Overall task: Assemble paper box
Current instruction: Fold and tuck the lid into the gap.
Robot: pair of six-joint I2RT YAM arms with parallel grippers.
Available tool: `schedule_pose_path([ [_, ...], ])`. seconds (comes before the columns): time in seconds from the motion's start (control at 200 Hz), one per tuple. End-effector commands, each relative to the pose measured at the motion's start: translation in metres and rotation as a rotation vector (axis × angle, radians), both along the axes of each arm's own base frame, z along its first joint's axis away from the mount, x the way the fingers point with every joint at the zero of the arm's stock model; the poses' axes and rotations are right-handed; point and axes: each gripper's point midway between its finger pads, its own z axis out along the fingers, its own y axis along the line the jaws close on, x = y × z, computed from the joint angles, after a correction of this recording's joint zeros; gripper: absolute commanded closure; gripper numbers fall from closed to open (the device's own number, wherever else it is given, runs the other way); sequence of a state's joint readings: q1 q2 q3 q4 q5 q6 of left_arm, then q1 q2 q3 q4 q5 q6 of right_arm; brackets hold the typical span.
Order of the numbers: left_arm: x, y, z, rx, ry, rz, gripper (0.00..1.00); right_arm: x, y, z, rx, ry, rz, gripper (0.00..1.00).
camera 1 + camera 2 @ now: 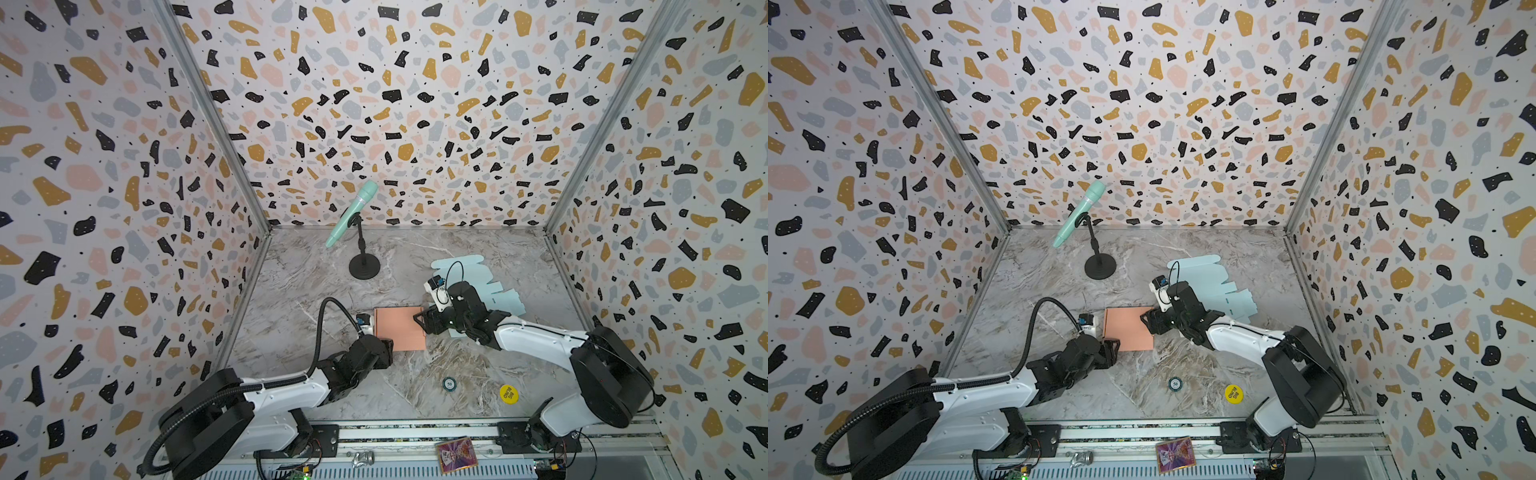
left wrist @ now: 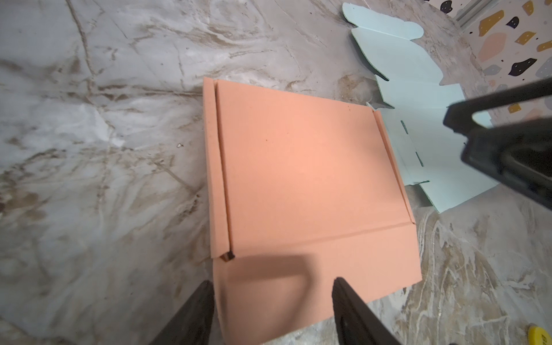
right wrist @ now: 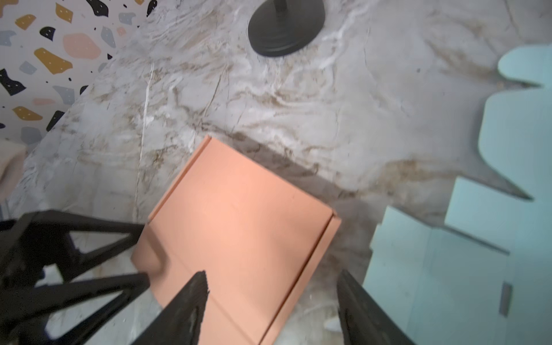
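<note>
The folded salmon-pink cardboard box lies flat mid-table, between the left gripper at its near-left corner and the right gripper at its right edge; both claws gape, grasping nothing. A flat mint box blank lies far-right

- Bare marble surface is lying open left of the pink box.
- The microphone stand is blocking the far middle.
- The flat blue cutout is covering the right.
- Two chips are sitting near the front edge.
</note>
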State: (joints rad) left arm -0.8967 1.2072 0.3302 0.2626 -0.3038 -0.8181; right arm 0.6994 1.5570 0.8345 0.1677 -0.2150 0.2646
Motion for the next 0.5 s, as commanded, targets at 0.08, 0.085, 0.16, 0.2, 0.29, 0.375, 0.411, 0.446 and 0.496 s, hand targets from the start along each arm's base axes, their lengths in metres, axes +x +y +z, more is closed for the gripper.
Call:
schedule_pose_path([
  [0.08,-0.003,0.010,-0.009,0.034,0.002,0.003,0.25,0.017,0.017,-0.013,-0.102,-0.027,0.077,0.31],
  [0.085,-0.003,0.010,-0.009,0.035,0.002,0.003,0.25,0.017,0.018,-0.014,-0.104,-0.025,0.078,0.31],
  [0.16,-0.004,0.012,-0.013,0.045,0.008,0.005,0.25,0.020,0.025,-0.024,-0.127,-0.015,0.097,0.31],
  [0.2,-0.005,0.013,-0.014,0.051,0.011,0.004,0.25,0.019,0.028,-0.030,-0.139,-0.007,0.109,0.31],
  [0.29,-0.006,0.014,-0.018,0.059,0.016,0.005,0.26,0.015,0.032,-0.042,-0.160,0.008,0.127,0.31],
  [0.375,-0.005,0.017,-0.021,0.073,0.013,0.014,0.27,0.013,0.032,-0.052,-0.180,0.019,0.133,0.31],
  [0.411,-0.004,0.017,-0.022,0.079,0.013,0.016,0.27,0.012,0.032,-0.055,-0.188,0.023,0.135,0.31],
  [0.446,-0.004,0.017,-0.023,0.084,0.013,0.016,0.28,0.011,0.032,-0.058,-0.195,0.028,0.136,0.31],
  [0.496,-0.003,0.017,-0.025,0.092,0.013,0.019,0.30,0.010,0.032,-0.061,-0.200,0.033,0.141,0.31],
])
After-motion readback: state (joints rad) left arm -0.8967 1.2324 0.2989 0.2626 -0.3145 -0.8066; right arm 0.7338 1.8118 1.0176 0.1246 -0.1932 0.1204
